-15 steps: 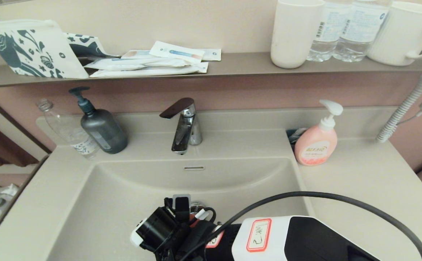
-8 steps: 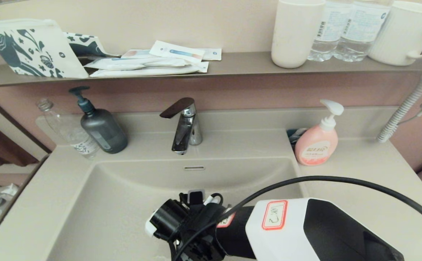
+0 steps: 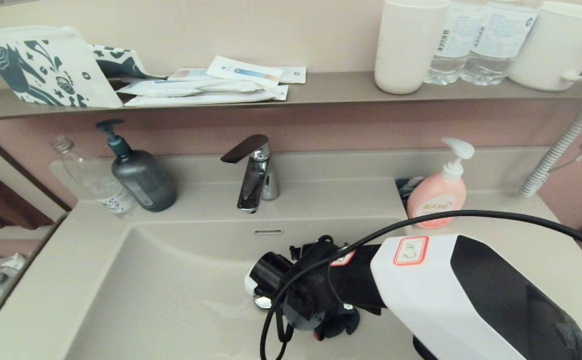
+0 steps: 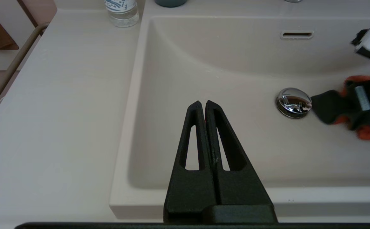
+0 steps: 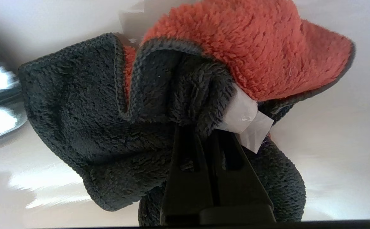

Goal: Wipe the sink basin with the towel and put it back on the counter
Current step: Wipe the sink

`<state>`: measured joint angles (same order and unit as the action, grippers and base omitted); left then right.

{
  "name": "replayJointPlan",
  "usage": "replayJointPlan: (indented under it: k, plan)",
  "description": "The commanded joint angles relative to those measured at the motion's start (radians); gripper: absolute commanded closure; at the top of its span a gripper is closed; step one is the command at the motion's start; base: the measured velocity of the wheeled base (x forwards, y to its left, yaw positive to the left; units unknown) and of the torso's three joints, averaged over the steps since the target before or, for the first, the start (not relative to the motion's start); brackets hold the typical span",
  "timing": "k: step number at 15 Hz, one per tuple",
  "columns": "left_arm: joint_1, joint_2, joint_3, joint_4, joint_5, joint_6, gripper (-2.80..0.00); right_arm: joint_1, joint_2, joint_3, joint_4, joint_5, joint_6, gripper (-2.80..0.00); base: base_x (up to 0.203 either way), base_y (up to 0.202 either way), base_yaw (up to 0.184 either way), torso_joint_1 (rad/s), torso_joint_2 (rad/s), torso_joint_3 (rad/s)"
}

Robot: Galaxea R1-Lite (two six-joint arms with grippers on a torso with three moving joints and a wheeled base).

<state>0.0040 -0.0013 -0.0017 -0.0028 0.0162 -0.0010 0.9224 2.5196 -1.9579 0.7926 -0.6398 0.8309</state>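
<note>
Right gripper [image 5: 204, 133] has swept rightward past the chrome round drain plug [image 4: 294, 102], clenched on the charcoal-and-orange fleece towel [image 5: 115, 127] to scrub the beige rectangular sink basin [image 3: 171, 280]; left gripper [image 4: 205, 105] idles closed, left of the plug.

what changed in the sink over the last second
The right claw, shut on the towel, swept across the sink basin floor toward the robot's right and the back wall, uncovering a wet streak beside the drain plug. The left claw is shut and parked over the basin's front rim. Bottles and faucet stayed put.
</note>
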Motion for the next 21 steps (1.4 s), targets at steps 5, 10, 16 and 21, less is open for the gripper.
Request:
replayJointPlan:
  k: [5,10,16,21]
  plan:
    - [0.001,0.001,0.0,0.0,0.001,-0.001,0.0,-0.038,-0.111,-0.002,0.121,-0.014,0.0,0.0,0.0,0.0,0.0,0.0,0.0,0.0]
    - [0.001,0.001,0.0,0.0,0.001,-0.001,0.0,-0.015,-0.139,0.052,0.209,-0.025,0.048,0.0,0.0,0.0,0.0,0.0,0.0,0.0]
    - [0.001,0.001,0.0,0.0,0.001,-0.001,0.0,0.079,-0.056,0.075,0.214,0.125,0.176,0.0,0.0,0.0,0.0,0.0,0.0,0.0]
    - [0.001,0.001,0.0,0.0,0.001,-0.001,0.0,0.118,-0.013,0.051,0.18,0.237,0.228,0.0,0.0,0.0,0.0,0.0,0.0,0.0]
